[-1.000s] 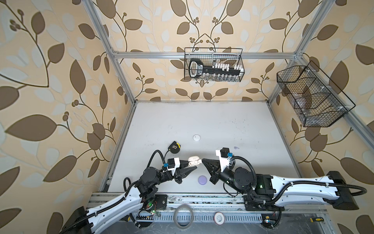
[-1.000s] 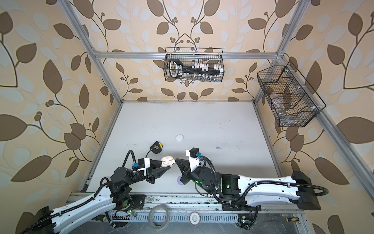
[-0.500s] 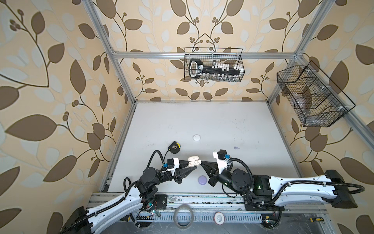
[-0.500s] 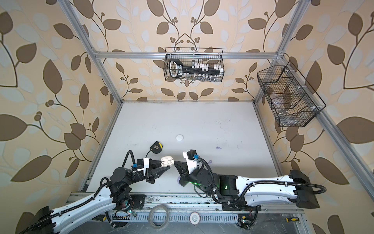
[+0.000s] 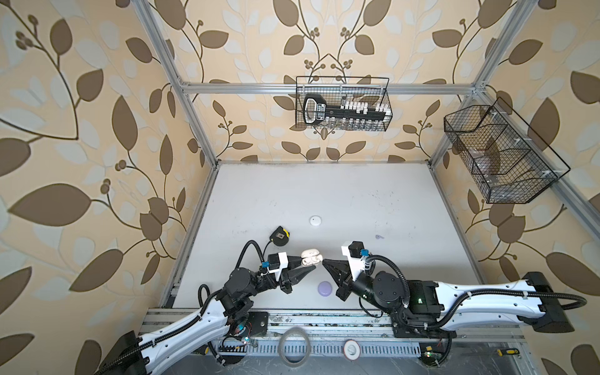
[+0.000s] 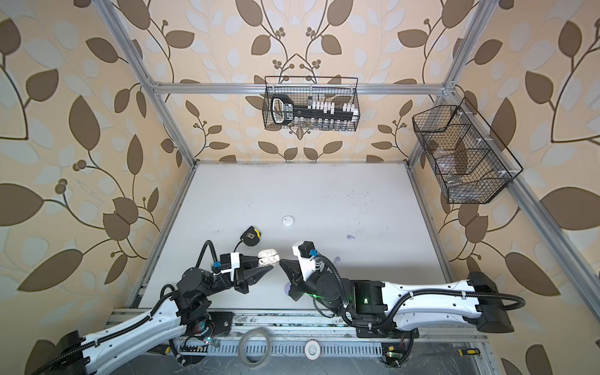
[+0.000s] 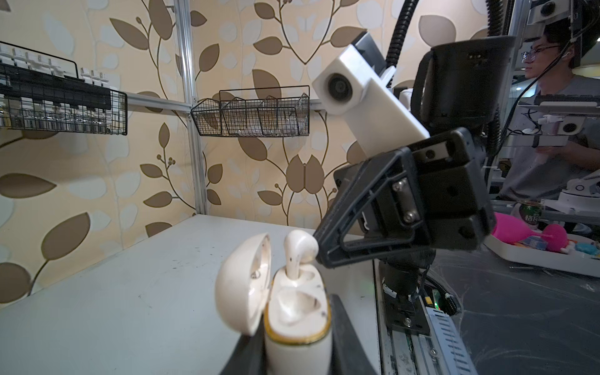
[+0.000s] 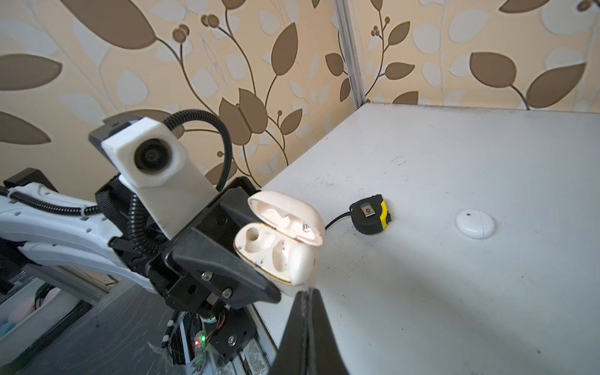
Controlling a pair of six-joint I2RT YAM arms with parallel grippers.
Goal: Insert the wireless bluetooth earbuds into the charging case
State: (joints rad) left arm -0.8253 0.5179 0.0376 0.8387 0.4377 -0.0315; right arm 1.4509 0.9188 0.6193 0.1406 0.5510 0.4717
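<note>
- Near the front edge of the surface (image 5: 324, 194), the left gripper (image 5: 308, 263) is clamped on the cream charging case (image 7: 298, 319), low on its body. The lid (image 7: 240, 285) is swung open. The left wrist view cuts off the gripper's fingers.
- 1 cream earbud (image 7: 299, 249) stands stem-down in the far socket, its head well above the rim.
- The right gripper (image 7: 319, 251) has its jaws fully together, tip against the earbud's head. Pinching or only touching: cannot tell.
- In the right wrist view the earbud is hard to pick out against the case.
- A lavender round case (image 5: 325, 288) lies on the surface by both grippers. In a top view this case (image 6: 287, 289) is mostly hidden behind the right gripper.
- 2 tiny lavender earbuds lie on the surface, too small for detail.
- A tape measure (image 5: 280, 234) and a white disc (image 5: 315, 221) lie farther back.
</note>
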